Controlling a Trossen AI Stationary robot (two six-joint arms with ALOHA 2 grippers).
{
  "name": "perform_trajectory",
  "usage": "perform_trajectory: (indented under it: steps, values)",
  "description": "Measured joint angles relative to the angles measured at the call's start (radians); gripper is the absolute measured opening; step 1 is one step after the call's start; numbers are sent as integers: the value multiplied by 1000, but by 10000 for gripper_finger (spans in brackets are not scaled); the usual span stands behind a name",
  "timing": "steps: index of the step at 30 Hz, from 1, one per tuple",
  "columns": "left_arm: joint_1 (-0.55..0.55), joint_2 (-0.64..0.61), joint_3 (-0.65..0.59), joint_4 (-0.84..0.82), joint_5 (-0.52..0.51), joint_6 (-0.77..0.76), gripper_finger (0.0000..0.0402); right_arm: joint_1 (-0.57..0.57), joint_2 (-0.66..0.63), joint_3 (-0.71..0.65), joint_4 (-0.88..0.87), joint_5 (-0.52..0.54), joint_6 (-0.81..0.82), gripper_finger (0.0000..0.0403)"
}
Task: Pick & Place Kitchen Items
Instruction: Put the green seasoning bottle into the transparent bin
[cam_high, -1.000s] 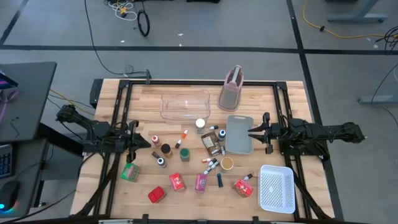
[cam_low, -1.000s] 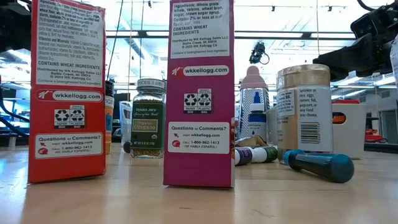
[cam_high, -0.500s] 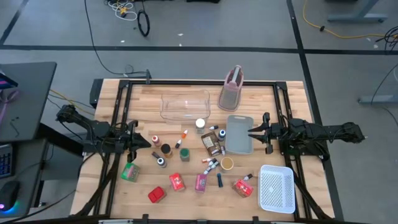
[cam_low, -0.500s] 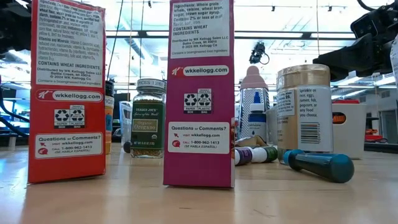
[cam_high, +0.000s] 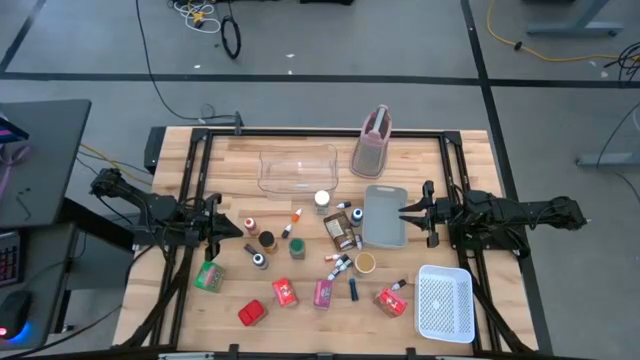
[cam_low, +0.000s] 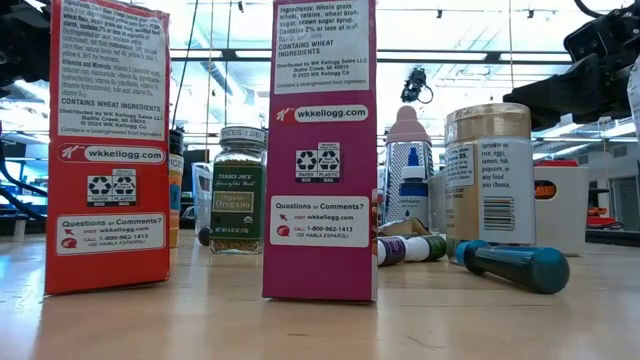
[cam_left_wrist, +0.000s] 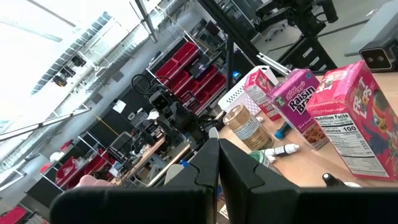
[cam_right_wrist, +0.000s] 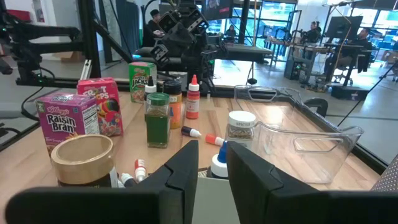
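High view: left gripper (cam_high: 222, 228) shut and empty, right gripper (cam_high: 405, 213) slightly parted and empty, both beside the untouched kitchen items (cam_high: 300, 262); picking apparently not begun, next choosing one item.

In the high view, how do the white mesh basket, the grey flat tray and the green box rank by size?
Largest to smallest:
1. White mesh basket
2. Grey flat tray, only slightly smaller
3. Green box, clearly smallest

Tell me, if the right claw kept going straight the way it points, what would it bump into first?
Probably the grey tray. The right gripper hangs at the tray's edge and points across the table toward the left arm, fingers a little apart and empty. It may sit high enough to pass over, then the white-lidded jar comes next.
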Motion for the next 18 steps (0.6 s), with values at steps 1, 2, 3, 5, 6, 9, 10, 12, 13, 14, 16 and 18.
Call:
perform_trajectory:
  steps: [1,2,3,5,6,9,10,12,13,14,16,18]
  values:
    - [0,0,0,0,0,-1,16,0,0,0,0,0,0,91]
    - [0,0,0,0,0,-6,16,0,0,0,0,0,0,91]
    - [0,0,0,0,0,-9,16,0,0,0,0,0,0,91]
    - [0,0,0,0,0,-12,16,0,0,0,0,0,0,91]
    - [0,0,0,0,0,-7,16,0,0,0,0,0,0,91]
    - [0,0,0,0,0,12,16,0,0,0,0,0,0,91]
    - [0,0,0,0,0,15,16,0,0,0,0,0,0,91]
    - [0,0,0,0,0,15,16,0,0,0,0,0,0,91]
    - [0,0,0,0,0,15,16,0,0,0,0,0,0,91]
    - [0,0,0,0,0,15,16,0,0,0,0,0,0,91]
    - [0,0,0,0,0,15,16,0,0,0,0,0,0,91]
    - [0,0,0,0,0,15,16,0,0,0,0,0,0,91]
